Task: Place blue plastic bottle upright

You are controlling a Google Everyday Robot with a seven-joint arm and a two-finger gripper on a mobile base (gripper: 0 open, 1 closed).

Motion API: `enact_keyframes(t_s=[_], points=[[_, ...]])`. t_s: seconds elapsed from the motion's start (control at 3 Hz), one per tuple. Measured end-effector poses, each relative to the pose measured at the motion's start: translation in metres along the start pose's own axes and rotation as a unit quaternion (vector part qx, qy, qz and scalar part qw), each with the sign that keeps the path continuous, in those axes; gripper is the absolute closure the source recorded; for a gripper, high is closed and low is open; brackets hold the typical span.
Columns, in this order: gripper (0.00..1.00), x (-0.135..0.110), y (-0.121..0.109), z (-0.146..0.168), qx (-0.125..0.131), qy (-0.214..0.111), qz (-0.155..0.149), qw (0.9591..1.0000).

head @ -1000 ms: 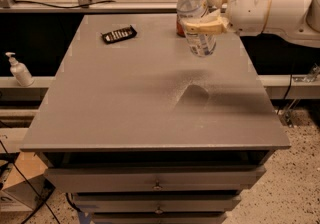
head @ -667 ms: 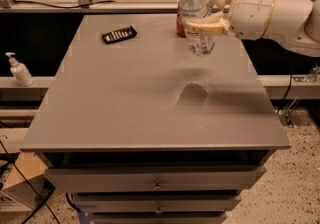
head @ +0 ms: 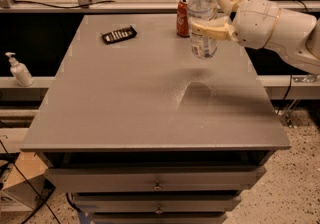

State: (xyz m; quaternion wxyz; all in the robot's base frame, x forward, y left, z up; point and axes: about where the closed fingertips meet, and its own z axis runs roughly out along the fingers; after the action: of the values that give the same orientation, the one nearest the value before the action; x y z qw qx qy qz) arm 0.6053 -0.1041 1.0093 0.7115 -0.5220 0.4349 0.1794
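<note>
over the last second the blue plastic bottle [head: 201, 7] has been righted. it leaned earlier, cap toward the left edge of the desk [head: 125, 108] and base toward the right; now the cap sits almost straight above the base. it has also drifted a touch toward the right edge. for the task, this means the turning part looks all but done, and what is left is the lowering and the letting go.

the tool [head: 204, 15] is clamped on the bottle's middle, one pale finger across the label on the near side and the other behind the shoulder. it reaches in from beyond the right edge. the bottle hangs in the air over the far right part of the desk, not resting on it: a soft shadow lies on the surface nearer the middle, well apart from the base.

the long axis runs close to vertical, white cap up, base down, with perhaps a slight lean of the cap toward the left edge. a straight descent should land it on its base, provided that lean does not grow.

the red can [head: 183, 16] stands at the far edge, just behind and to the left of the bottle, so a drift that way could knock it. a dark flat remote [head: 119, 34] lies toward the far left corner, well apart.
</note>
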Motion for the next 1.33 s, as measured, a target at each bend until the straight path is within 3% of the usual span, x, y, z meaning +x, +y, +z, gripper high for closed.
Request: enact_keyframes(t_s=[0.67, 1.33], points=[[1.0, 0.024, 0.008, -0.015, 0.052, 0.012, 0.042, 0.9977], [1.0, 0.049, 0.016, -0.024, 0.075, 0.012, 0.078, 0.9941]])
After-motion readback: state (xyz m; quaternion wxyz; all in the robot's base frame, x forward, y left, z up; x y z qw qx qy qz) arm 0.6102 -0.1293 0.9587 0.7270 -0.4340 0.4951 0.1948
